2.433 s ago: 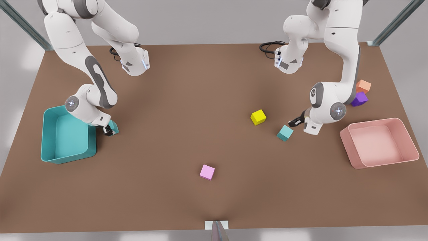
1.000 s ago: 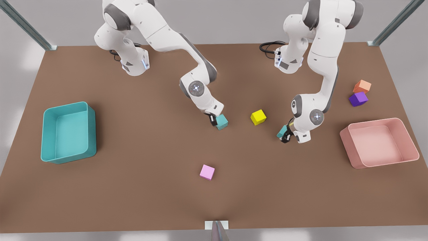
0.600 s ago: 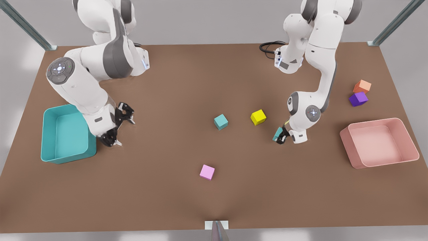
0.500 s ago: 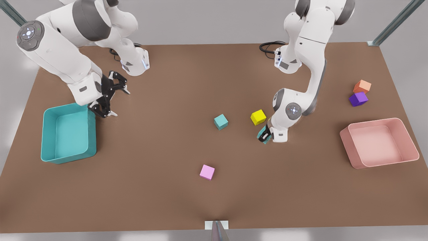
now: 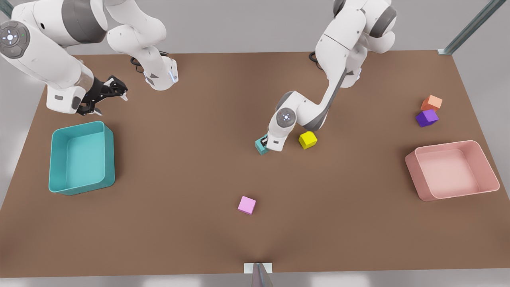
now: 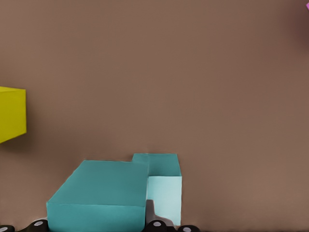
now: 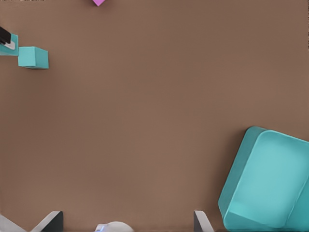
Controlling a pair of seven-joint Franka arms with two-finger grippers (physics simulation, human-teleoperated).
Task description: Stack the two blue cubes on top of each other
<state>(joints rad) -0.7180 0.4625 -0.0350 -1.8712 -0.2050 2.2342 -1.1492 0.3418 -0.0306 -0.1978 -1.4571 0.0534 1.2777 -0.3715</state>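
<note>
Left gripper (image 5: 263, 142), clamped on one blue cube (image 6: 96, 195), has carried it to the other blue cube (image 6: 165, 191), so stacking looks close; right gripper (image 5: 113, 93), fingers spread, waits near the bin (image 5: 54, 159).

No text, label, brand, number or sign can be read anywhere on the cubes, bins, arms or table.

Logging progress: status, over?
Left gripper shut on held blue cube, beside second blue cube, unstacked. Right gripper open, waiting by teal bin. Yellow cube close.
</note>
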